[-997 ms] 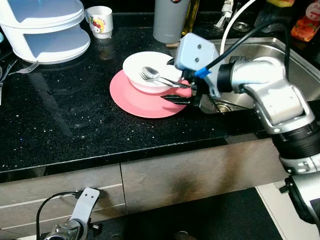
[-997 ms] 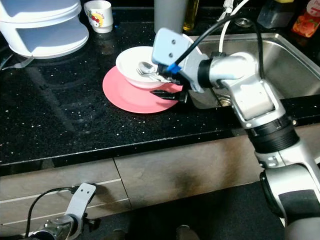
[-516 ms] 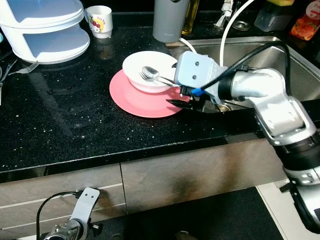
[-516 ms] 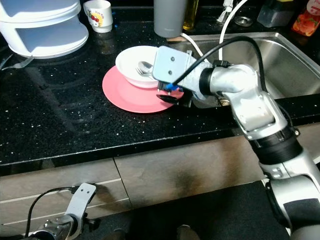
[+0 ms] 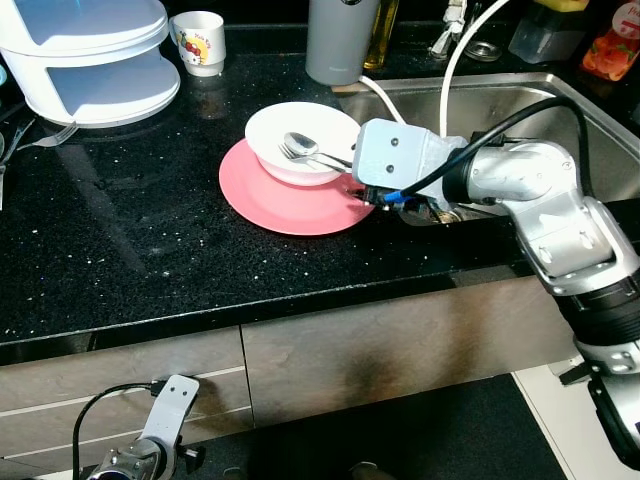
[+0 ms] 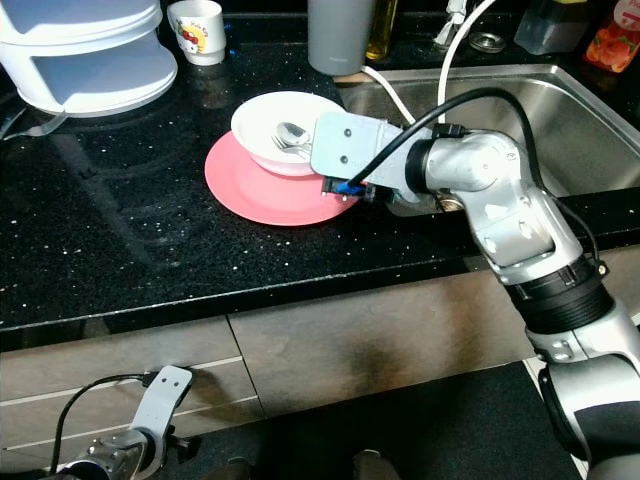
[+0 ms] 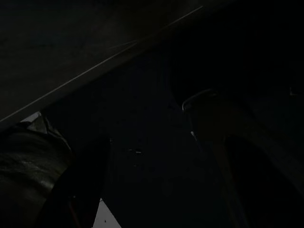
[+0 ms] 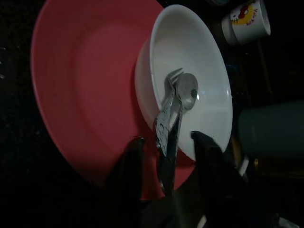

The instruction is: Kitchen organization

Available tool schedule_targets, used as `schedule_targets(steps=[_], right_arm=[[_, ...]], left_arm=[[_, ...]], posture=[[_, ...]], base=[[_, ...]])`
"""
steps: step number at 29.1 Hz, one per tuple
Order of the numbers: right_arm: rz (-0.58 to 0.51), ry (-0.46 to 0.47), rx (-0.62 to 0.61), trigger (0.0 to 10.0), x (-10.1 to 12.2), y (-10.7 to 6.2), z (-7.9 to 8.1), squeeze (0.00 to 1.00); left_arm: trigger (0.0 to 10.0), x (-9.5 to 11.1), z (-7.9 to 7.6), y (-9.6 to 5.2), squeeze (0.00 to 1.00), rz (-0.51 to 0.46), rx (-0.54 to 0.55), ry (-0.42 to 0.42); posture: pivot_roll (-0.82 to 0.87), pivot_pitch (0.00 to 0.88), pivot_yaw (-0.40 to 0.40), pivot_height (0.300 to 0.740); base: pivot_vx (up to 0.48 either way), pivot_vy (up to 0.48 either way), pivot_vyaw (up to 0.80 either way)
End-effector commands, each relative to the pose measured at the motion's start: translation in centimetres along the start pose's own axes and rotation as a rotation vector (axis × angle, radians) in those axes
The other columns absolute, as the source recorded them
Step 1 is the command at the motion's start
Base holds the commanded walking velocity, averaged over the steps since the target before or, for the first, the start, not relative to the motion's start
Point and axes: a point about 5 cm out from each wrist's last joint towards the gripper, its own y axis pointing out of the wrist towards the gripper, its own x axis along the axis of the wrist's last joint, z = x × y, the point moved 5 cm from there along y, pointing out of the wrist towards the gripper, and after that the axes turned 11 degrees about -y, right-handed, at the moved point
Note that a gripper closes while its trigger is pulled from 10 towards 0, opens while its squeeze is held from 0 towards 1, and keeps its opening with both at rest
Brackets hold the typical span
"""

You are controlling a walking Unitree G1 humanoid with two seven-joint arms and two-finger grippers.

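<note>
Pink plate (image 5: 285, 200) on black tabletop (image 5: 120, 240) carries white bowl (image 5: 300, 140) with spoon and fork (image 8: 173, 107). Right end effector (image 8: 166, 142) has dropped lower to the handles, fingers apart either side; probably not yet gripping. Left arm idle.

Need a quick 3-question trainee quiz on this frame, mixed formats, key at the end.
1. True or false: the white bowl sits on the pink plate.
2. What lies inside the white bowl? A) a knife only B) a spoon and a fork C) a sponge
3. Fill in: in the right wrist view, the right gripper has its black fingers open on either side of the cutlery ______.

Key: 1 true; 2 B; 3 handles. The left gripper hangs idle below the black countertop.
</note>
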Motion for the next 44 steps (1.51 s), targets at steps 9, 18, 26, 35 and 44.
schedule_targets(steps=[9, 18, 26, 35, 44], right_arm=[[-0.018, -0.009, -0.02, 0.0, 0.4, 0.2, -0.2, 0.0], [-0.029, -0.009, -0.055, 0.0, 0.6, 0.2, -0.9, 0.0], [-0.172, 0.109, -0.276, 0.0, 2.5, -1.0, -5.3, 0.0], [-0.196, 0.19, -0.303, 0.0, 2.0, -1.3, -5.5, 0.0], [-0.442, 0.734, -0.516, 0.0, 0.2, -3.1, -8.0, 0.0]], left_arm=[[10.0, 0.3, 0.3, -0.1, 0.0, -0.005, 0.01, -0.001], [10.0, 0.3, 0.3, -0.1, 0.0, -0.005, 0.01, 0.002], [10.0, 0.3, 0.4, -0.1, 0.0, -0.005, 0.012, 0.003], [10.0, 0.2, 0.4, -0.1, 0.0, -0.002, 0.012, 0.007], [10.0, 0.0, 0.3, -0.1, 0.0, 0.001, 0.01, 0.007]], posture=[[-0.07, 0.138, -0.011, 0.74], [-0.07, 0.137, -0.01, 0.74], [-0.07, 0.136, -0.008, 0.74], [-0.07, 0.124, -0.007, 0.74], [-0.06, 0.111, -0.015, 0.74]], base=[[0.0, 0.0, 0.0], [0.0, 0.0, 0.0], [0.0, 0.0, 0.0], [0.0, 0.0, 0.0], [0.0, 0.0, 0.0]])
